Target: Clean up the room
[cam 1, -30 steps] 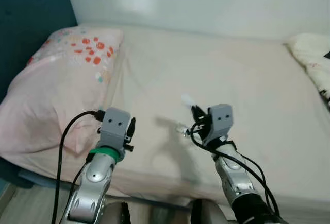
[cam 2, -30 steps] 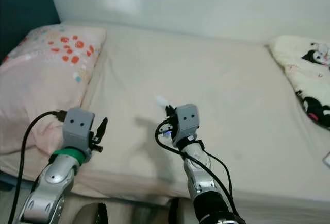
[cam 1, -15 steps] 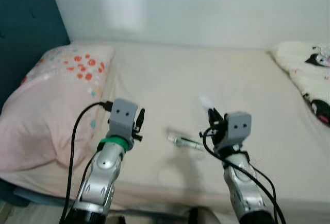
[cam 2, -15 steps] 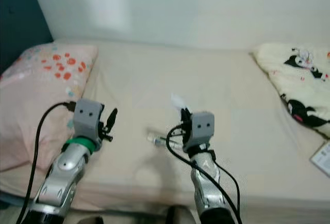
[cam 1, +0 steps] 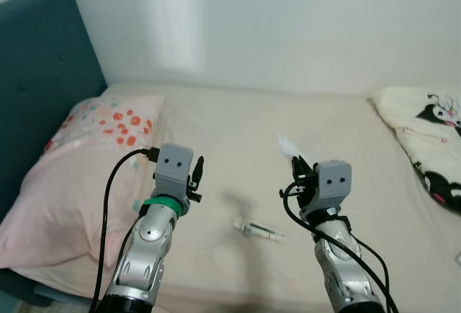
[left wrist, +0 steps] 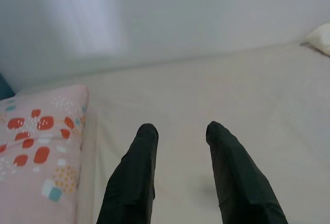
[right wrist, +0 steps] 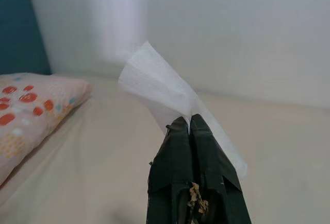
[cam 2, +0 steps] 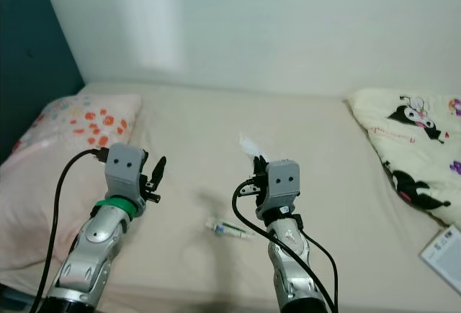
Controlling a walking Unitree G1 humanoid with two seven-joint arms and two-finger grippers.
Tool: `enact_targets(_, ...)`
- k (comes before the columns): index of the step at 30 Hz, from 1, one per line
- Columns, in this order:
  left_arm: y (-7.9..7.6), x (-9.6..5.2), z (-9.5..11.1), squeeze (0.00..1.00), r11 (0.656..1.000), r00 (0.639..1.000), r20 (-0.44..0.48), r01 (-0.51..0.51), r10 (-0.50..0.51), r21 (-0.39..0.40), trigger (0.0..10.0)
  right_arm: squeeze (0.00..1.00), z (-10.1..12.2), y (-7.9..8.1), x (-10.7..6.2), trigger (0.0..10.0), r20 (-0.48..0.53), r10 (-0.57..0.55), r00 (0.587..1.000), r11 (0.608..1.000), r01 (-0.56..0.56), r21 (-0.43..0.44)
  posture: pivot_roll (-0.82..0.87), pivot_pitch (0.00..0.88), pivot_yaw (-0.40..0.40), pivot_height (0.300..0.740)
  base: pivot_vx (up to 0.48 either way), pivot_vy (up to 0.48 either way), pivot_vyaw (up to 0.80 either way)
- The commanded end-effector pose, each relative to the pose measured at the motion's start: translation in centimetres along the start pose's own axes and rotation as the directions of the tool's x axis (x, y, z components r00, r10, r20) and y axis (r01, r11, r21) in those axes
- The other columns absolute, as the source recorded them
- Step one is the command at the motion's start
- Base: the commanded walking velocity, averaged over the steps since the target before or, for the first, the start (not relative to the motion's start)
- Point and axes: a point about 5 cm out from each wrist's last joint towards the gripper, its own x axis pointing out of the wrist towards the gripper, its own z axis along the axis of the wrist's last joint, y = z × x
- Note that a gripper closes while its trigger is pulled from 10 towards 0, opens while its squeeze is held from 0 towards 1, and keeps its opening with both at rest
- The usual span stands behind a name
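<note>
**A:** What takes up most of the scene?

**B:** A wide bed with a plain cream sheet (cam 1: pixel 238 133), set against a pale wall. A dark teal upholstered headboard (cam 1: pixel 36 119) stands on the robot's left, with a pink pillow printed with red flowers (cam 1: pixel 86 162) lying in front of it. On the far right lies a cream blanket with black cartoon figures (cam 2: pixel 410 147).

**A:** And the arms?

**B:** Both are raised over the sheet. The left gripper (left wrist: pixel 178 131) has its black fingers spread apart with nothing between them. The right gripper (right wrist: pixel 186 123) is pinched tight on a thin white tissue (right wrist: pixel 160 90), which stands up above the fingertips.

**A:** Anything lying loose?

**B:** A small clear tube-like item with a greenish end (cam 1: pixel 257 231) lies on the sheet between the two arms, touched by neither.
</note>
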Motion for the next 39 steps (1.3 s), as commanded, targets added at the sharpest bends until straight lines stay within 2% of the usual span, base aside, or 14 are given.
enact_targets(1,0.1,-0.1,-0.7,0.0,1.0,1.0,-0.026,-0.001,0.001,-0.011,10.0,0.0,-0.6,0.1,-0.6,10.0,-0.034,-0.014,0.999,1.0,0.014,-0.008,-0.1,0.0,0.037,0.74,0.0,0.0,0.0)
enact_targets(8,0.2,-0.3,-0.9,0.0,1.0,0.999,-0.035,0.005,-0.005,-0.014,10.0,0.0,-0.7,0.4,-0.7,10.0,-0.036,-0.039,0.999,0.999,0.039,-0.016,-0.1,0.0,0.049,0.74,0.0,0.0,0.0)
enact_targets(9,0.1,-0.5,-1.1,0.0,1.0,0.999,-0.043,0.01,-0.01,-0.016,10.0,0.0,-0.7,1.0,-0.9,10.0,-0.035,-0.033,0.999,0.999,0.033,0.001,-0.1,0.0,0.052,0.74,0.0,0.0,0.0)
enact_targets(14,0.0,-0.6,-1.3,0.0,1.0,0.999,-0.049,0.011,-0.012,-0.018,10.0,0.0,-0.7,1.7,-0.9,10.0,-0.036,-0.017,0.999,1.0,0.018,0.019,-0.09,0.0,0.053,0.74,0.0,0.0,0.0)
enact_targets(22,0.1,-0.9,-1.2,0.0,1.0,0.998,-0.053,0.02,-0.02,-0.005,10.0,0.0,-0.7,2.2,-0.7,10.0,-0.041,-0.013,0.999,1.0,0.014,0.022,-0.08,0.0,0.064,0.74,0.0,0.0,0.0)
enact_targets(39,0.1,-0.9,-1.2,0.0,0.999,0.998,-0.057,0.032,-0.032,0.001,10.0,0.0,-0.9,2.4,-1.0,10.0,-0.054,-0.02,0.998,0.999,0.021,0.024,-0.09,0.0,0.074,0.74,-0.28,0.0,0.0)
